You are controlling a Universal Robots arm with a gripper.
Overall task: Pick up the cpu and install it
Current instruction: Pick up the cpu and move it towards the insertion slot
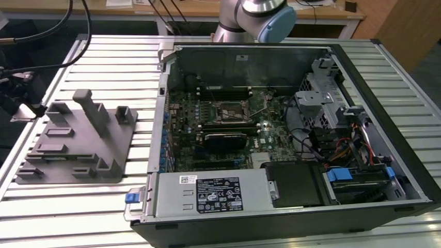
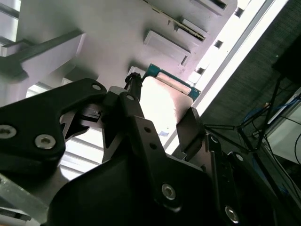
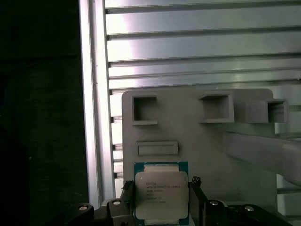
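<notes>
Gripper (image 3: 161,186) angled down, jaws clamped on cpu (image 3: 161,200) sides.

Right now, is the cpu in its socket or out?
Out: the cpu shows against the grey fixture plate, away from the case.

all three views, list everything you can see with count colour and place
cpu: one, silver top with green edge, held in the gripper jaws near the fixture plate's edge
fixture plate: one, grey, on the table at the exterior view's left of the computer case
computer case: one, black, side open, on the table
motherboard: one, green, inside the case
cpu socket: one, metal-framed, on the motherboard
power supply: one, silver-grey with a dark label, in the case's near corner
table: one, slatted silver metal, under everything
arm: one, silver and blue, behind the case
tool: one, black, at the cpu
</notes>
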